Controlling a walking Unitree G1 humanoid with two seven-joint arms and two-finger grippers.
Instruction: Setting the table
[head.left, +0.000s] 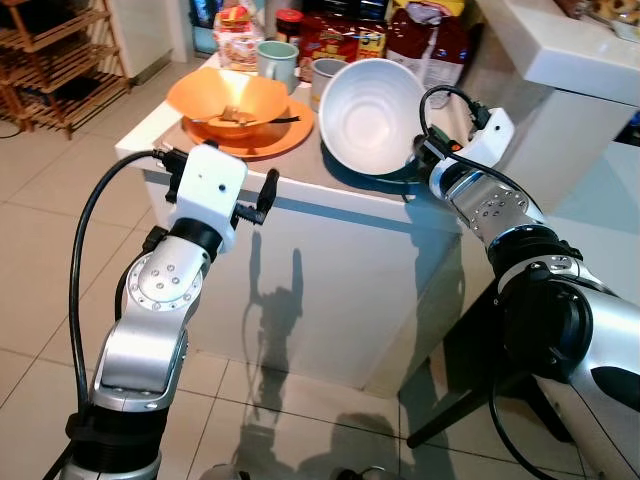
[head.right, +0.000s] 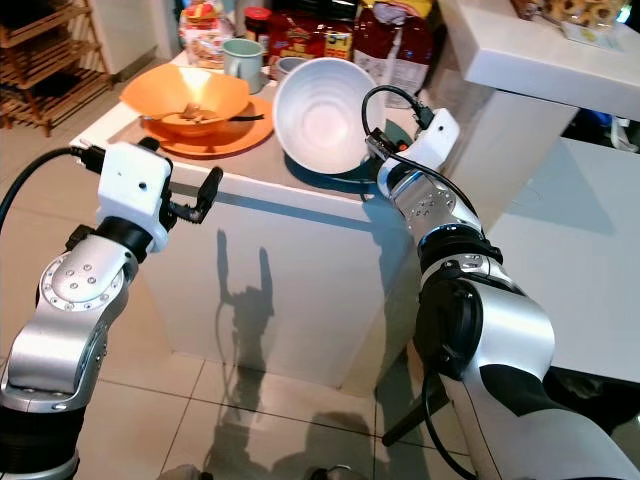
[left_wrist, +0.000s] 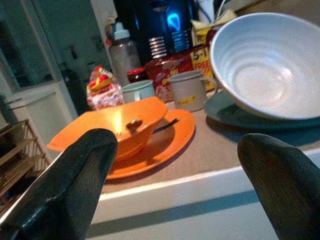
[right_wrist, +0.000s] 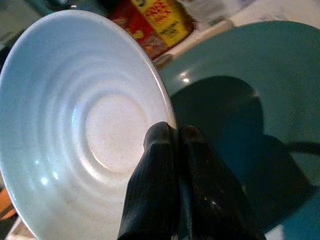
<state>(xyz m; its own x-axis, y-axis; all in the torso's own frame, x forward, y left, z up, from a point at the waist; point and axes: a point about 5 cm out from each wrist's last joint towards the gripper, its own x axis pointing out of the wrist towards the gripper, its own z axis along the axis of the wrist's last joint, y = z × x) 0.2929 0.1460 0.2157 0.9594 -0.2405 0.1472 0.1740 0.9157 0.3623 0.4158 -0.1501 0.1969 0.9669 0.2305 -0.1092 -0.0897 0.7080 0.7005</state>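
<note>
The right tool (right_wrist: 177, 165) is clenched on the rim of a white bowl (head.left: 372, 115), one finger inside the rim and one outside. The bowl is tipped up on edge above a teal plate (right_wrist: 240, 90), its hollow facing the robot; in the head views it sits toward 1 o'clock on the white counter (head.left: 330, 190). Whether its lower edge touches the plate cannot be told.

The left tool (head.left: 255, 203) hangs released, its two fingers (left_wrist: 70, 185) spread wide, just off the counter's near edge at about 10 o'clock and touching nothing.

At 11 o'clock on the counter an orange bowl (head.left: 228, 100) rests on an orange plate (head.left: 290, 135), with a dark utensil (head.left: 283, 118) lying across the plate. Behind these, toward 12 o'clock, stand a pale green mug (head.left: 277, 62) and a grey mug (left_wrist: 187, 90), then red food packets (head.left: 345, 40), a small jar (head.left: 288, 22) and a wrapped snack bag (head.left: 238, 38). A wooden shelf rack (head.left: 60, 60) stands on the tiled floor (head.left: 40, 250) at far 10 o'clock.
</note>
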